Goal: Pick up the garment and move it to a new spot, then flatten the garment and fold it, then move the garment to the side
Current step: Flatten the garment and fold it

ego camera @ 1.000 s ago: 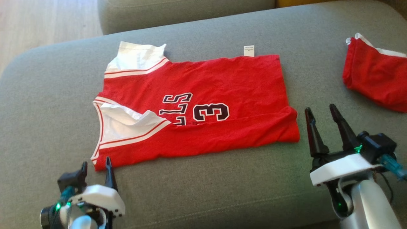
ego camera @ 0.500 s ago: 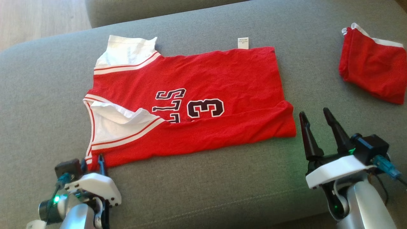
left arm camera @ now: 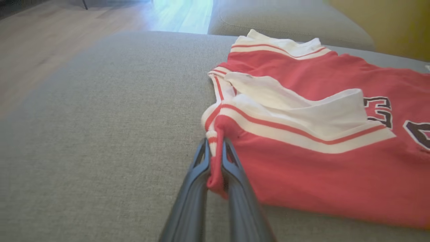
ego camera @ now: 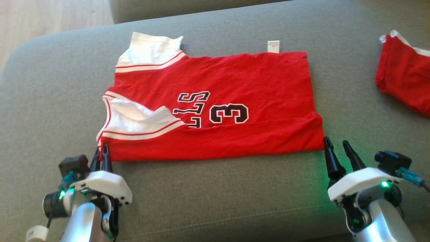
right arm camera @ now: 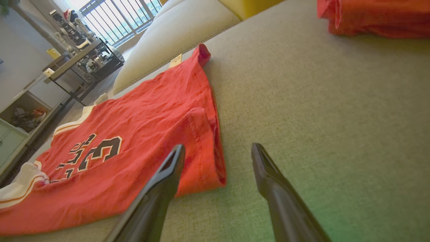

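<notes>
Jersey point(ego camera: 235, 77) lettering point(ego camera: 192, 110) half under fold (tag point(ego camera: 273, 46) print unreadable).

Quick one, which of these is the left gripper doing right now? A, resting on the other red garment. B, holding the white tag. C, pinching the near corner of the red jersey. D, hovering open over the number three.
C: the left wrist view shows the left gripper shut on the near corner of the red jersey, just below its striped trim.
</notes>
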